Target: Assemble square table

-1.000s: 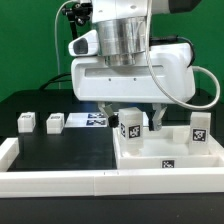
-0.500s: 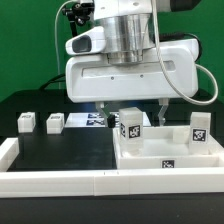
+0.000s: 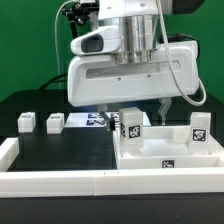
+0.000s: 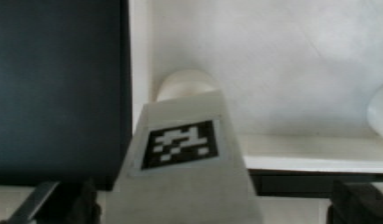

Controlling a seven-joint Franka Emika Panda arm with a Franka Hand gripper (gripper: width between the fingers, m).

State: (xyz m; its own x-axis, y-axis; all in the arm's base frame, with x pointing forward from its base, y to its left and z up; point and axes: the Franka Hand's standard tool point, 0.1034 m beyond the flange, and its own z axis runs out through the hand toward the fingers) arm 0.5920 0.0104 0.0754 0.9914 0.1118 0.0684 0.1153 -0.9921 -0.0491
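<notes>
The square table's white slab [image 3: 160, 168] lies recessed face up at the exterior view's right. A tagged white post [image 3: 131, 125] stands on its near left corner and another [image 3: 199, 128] on its right corner. Two more posts [image 3: 26, 121] [image 3: 54, 123] lie on the black surface at the left. My gripper [image 3: 138, 114] hangs over the left corner post. In the wrist view the gripper [image 4: 214, 205] is open, its dark fingers [image 4: 49, 203] well apart on either side of that post [image 4: 184, 150], not touching it, with the slab [image 4: 294, 50] beyond.
The marker board [image 3: 93, 120] lies to the right of the left posts. A long white rail [image 3: 60, 181] edges the front of the black surface, with a raised end at the left [image 3: 6, 150]. A rounded white shape [image 4: 380, 105] shows at the wrist view's edge.
The hand has turned well round above the corner post. The posts and slab have not moved.
</notes>
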